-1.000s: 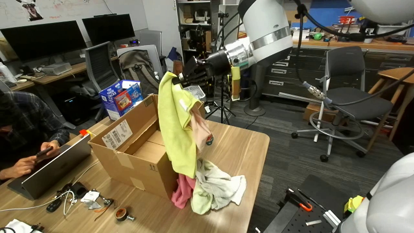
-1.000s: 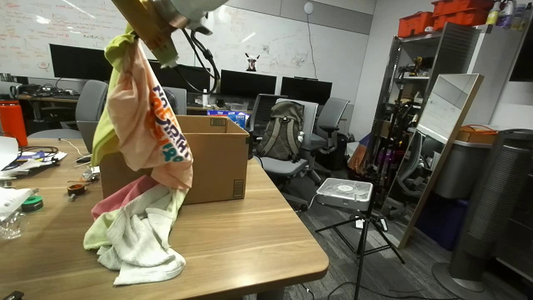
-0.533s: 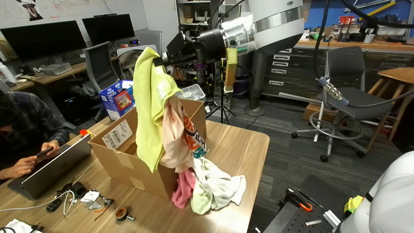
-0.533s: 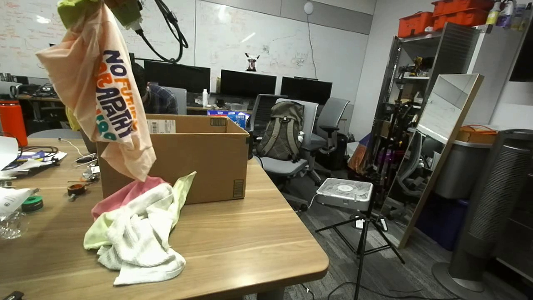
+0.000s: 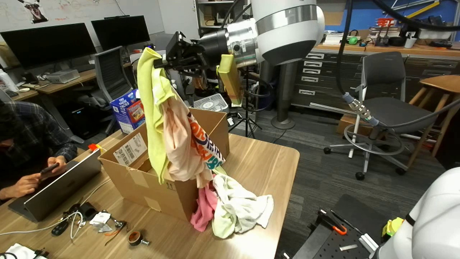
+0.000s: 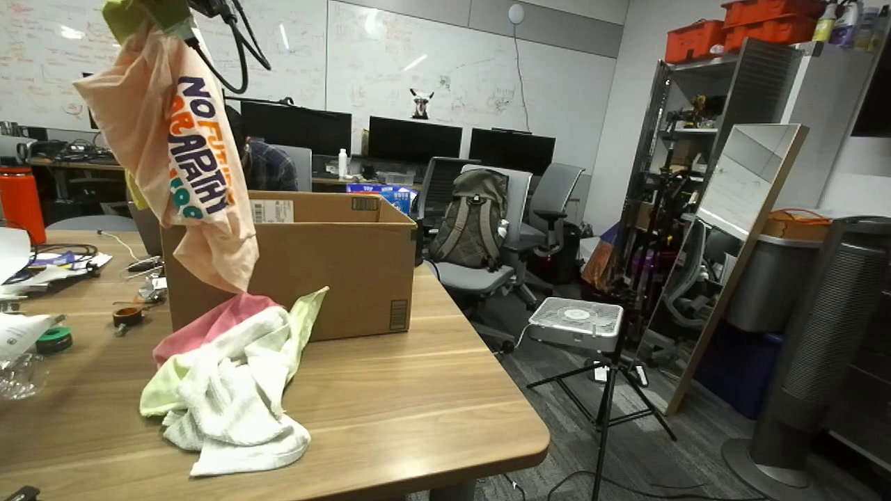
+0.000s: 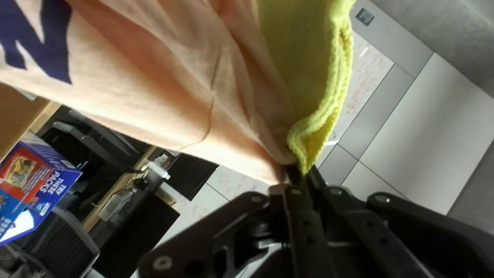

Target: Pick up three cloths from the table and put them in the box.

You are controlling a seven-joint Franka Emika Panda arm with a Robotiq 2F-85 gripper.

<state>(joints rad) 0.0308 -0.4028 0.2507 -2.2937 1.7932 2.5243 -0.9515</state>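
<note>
High over the near end of the brown cardboard box [image 5: 140,192], my gripper [image 5: 158,63] is shut on a bright yellow cloth [image 5: 151,118]. A peach cloth with coloured lettering [image 6: 188,146] hangs with it, in front of the box in an exterior view. The wrist view shows the yellow cloth's edge [image 7: 328,116] pinched at the fingertips, with the peach cloth against it. On the table [image 5: 258,154], beside the box, a cream-white cloth [image 6: 230,403] lies crumpled with pale yellow-green fabric [image 6: 163,390] and a pink cloth [image 5: 204,212]. Whether the white and green are separate pieces I cannot tell.
A blue snack carton [image 5: 125,113] stands behind the box. A laptop [image 5: 64,183] and a seated person's hands [image 5: 54,169] are close to its far-left side. A tape roll [image 5: 135,238] and keys [image 5: 61,226] lie in front.
My gripper has risen and moved left in an exterior view, carrying the yellow and peach cloths up and across the box's end. The pile on the table is more exposed.
</note>
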